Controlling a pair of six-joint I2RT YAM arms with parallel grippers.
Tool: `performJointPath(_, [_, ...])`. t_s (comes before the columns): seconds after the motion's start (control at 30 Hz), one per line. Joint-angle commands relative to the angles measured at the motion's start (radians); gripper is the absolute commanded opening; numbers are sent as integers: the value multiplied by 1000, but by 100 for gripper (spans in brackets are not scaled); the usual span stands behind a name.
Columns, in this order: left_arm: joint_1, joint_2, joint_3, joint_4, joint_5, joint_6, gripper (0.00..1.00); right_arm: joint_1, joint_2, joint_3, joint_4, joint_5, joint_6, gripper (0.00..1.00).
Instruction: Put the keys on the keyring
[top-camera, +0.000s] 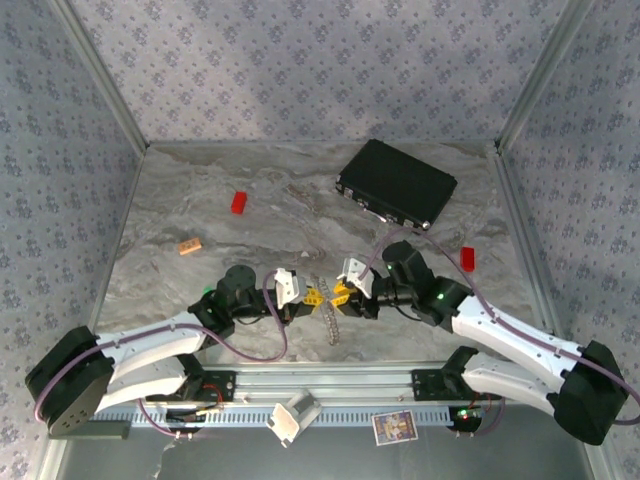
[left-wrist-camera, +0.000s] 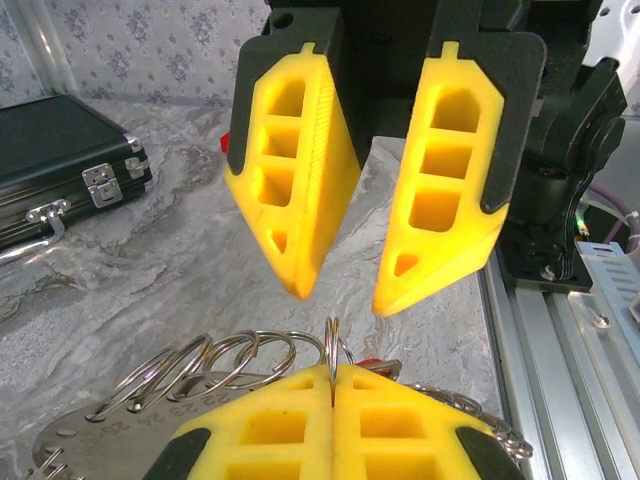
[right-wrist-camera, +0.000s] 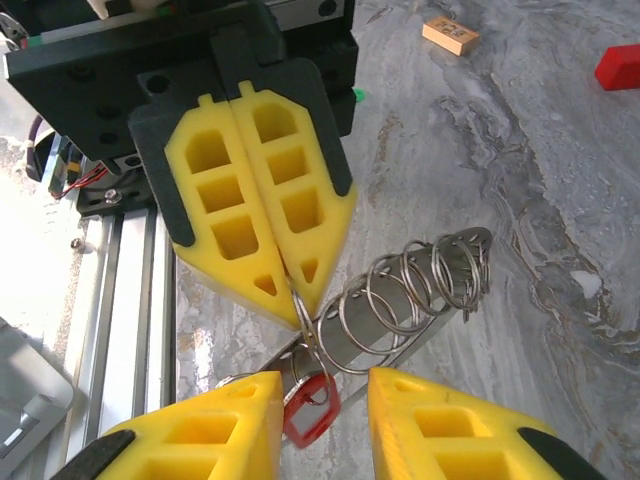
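The only writing is a row of stamped figures on the flat silvery metal plate (left-wrist-camera: 90, 440) under the rings, too blurred to read, a small printed card (top-camera: 395, 428) on the near rail, also illegible, and dark printed marks on the tan-orange block.

The keyring (right-wrist-camera: 420, 280) is a row of thin silvery split wire rings strung along that plate. It sits over the grey marbled table (top-camera: 200, 190), between the two grippers.

The left gripper (left-wrist-camera: 332, 375) has yellow wedge-shaped fingers with square hollows on black backings. They are pressed together and pinch one thin ring at their tips. The right gripper (left-wrist-camera: 340, 295), built the same, faces it with its fingers parted and grips nothing.

The red key (right-wrist-camera: 310, 408), with a small glossy plastic head, hangs from the rings in the gap between the right fingers. Whether it touches them I cannot tell.

Well apart lie a flat black hard case with silvery latches (left-wrist-camera: 60, 165), a tan-orange block (right-wrist-camera: 450, 35) and a plain red block (right-wrist-camera: 618, 65).
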Motion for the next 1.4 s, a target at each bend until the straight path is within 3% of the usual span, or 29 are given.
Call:
performJointPath(0.0, [-7, 7, 34, 76, 43, -8, 0, 16, 6, 14, 3, -3, -5, 28])
performJointPath(0.37, [-7, 6, 34, 81, 45, -14, 0, 29, 63, 19, 90, -44, 19, 19])
performJointPath(0.57, [-7, -2, 33, 69, 24, -17, 0, 32, 71, 18, 106, -36, 24, 0])
performJointPath(0.6, [-7, -5, 37, 53, 7, -17, 1, 31, 71, 23, 87, -30, 15, 0])
performJointPath(0.7, [-7, -13, 70, -44, -17, 11, 20, 35, 78, 64, -9, -3, -35, 0])
performJointPath(0.83, [-11, -4, 127, -197, -30, 56, 22, 41, 103, 134, -143, 29, -109, 0])
performJointPath(1.07, [-13, 19, 170, -284, -29, 80, 12, 65, 165, 244, -305, 67, -194, 0])
performJointPath(1.27, [-13, 6, 153, -243, -24, 73, 0, 72, 148, 252, -289, 53, -182, 0])
performJointPath(1.37, [-11, -12, 112, -133, -22, 32, 0, 40, 81, 162, -166, 15, -116, 23])
